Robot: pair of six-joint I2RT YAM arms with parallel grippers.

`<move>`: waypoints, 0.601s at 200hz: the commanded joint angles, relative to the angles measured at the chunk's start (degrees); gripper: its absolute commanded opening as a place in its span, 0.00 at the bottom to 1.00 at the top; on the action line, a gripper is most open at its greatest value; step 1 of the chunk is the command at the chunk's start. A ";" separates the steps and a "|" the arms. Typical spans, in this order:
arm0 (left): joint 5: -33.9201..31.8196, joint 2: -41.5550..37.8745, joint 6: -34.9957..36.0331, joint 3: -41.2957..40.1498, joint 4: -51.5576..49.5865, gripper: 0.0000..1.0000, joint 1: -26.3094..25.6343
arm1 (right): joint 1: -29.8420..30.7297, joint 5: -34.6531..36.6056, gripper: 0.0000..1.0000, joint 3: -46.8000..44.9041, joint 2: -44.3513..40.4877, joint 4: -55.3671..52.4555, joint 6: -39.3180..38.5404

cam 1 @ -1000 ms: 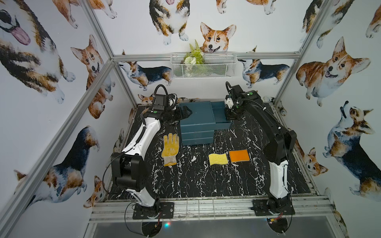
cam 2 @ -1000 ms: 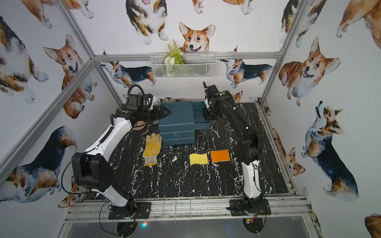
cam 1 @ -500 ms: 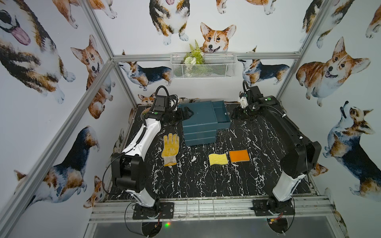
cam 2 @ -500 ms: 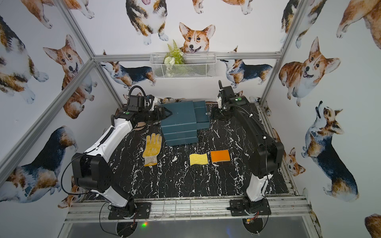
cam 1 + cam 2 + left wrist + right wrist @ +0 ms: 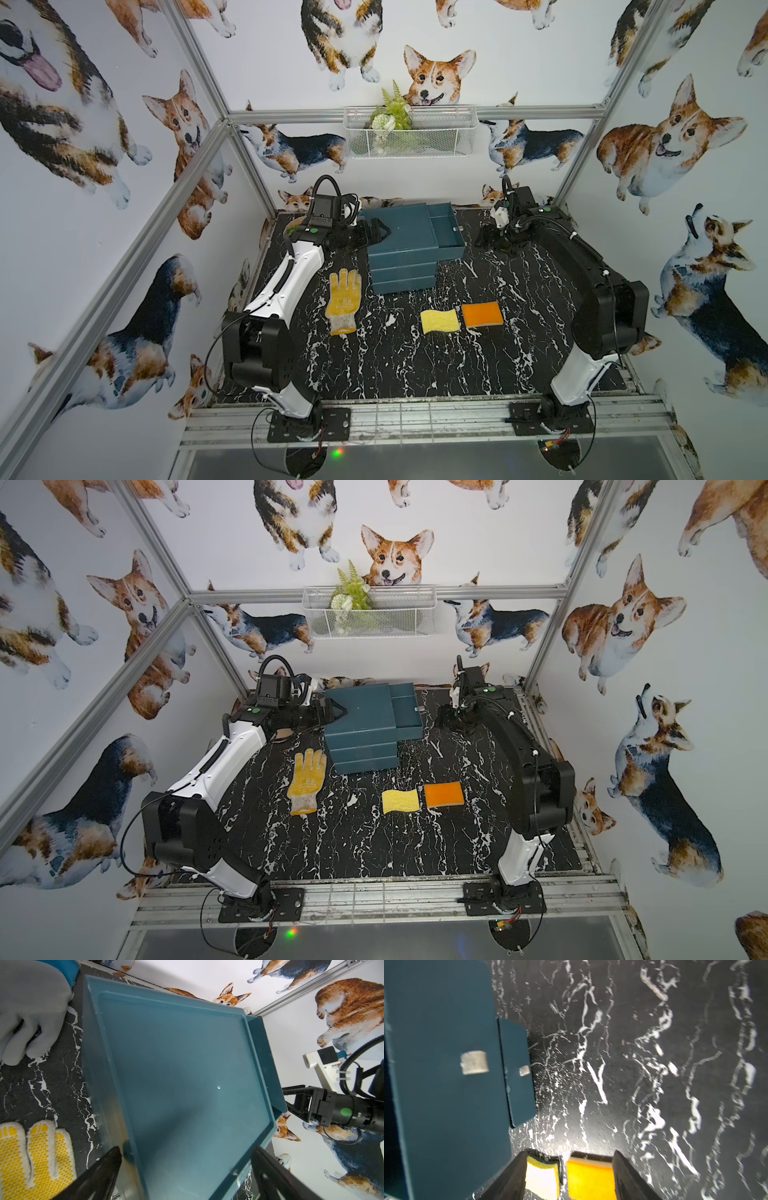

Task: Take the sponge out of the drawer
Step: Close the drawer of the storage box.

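standing open: top drawer (image 5: pixel 448 232) of a teal cabinet (image 5: pixel 395 232)

a black marbled table (image 5: pixel 395 374) carries the three-drawer cabinet at its far middle, the top drawer slid out to the right. the left gripper (image 5: pixel 378 232) sits at the cabinet's upper left edge, jaws spread wide and clamping nothing. the right gripper (image 5: pixel 570 1154) hangs just right of the drawer front, jaws parted, holding nothing. a yellow glove (image 5: pixel 343 301) lies near-left of the cabinet. a yellow sponge (image 5: pixel 439 321) and an orange sponge (image 5: pixel 482 314) lie side by side on the table, near of the cabinet, outside the drawer.
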 commanded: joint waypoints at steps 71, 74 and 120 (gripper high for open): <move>1.88 0.39 -0.36 0.07 -0.09 0.99 -1.74 | 9.22 -5.77 0.64 2.07 3.87 7.75 2.42; 1.95 0.39 -0.36 0.06 -0.07 0.99 -1.77 | 9.34 -5.97 0.64 1.89 3.89 7.99 2.69; 0.31 -0.03 1.28 1.45 -2.01 0.99 -1.75 | 10.68 -5.68 0.64 0.64 3.30 9.46 3.78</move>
